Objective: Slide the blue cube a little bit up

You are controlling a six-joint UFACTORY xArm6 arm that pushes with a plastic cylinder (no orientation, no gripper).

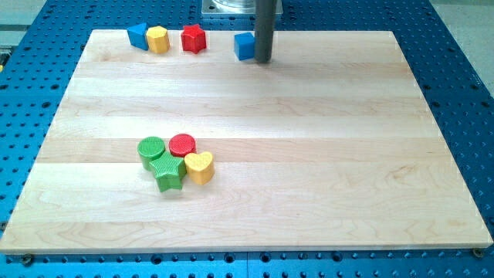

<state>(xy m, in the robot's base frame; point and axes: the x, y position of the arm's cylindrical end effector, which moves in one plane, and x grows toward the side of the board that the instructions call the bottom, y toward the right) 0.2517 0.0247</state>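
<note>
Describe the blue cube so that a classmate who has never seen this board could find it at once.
Look along the wooden board's top edge, where four blocks sit in a row. The blue cube is the rightmost, right beside my tip. Unlike the other blue block at the far left, it is square-faced and stands alone.

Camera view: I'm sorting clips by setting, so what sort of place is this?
Probably a robotics lab bench: a wooden board lies on a blue perforated table, with small coloured blocks like the blue cube beside my tip.
</note>
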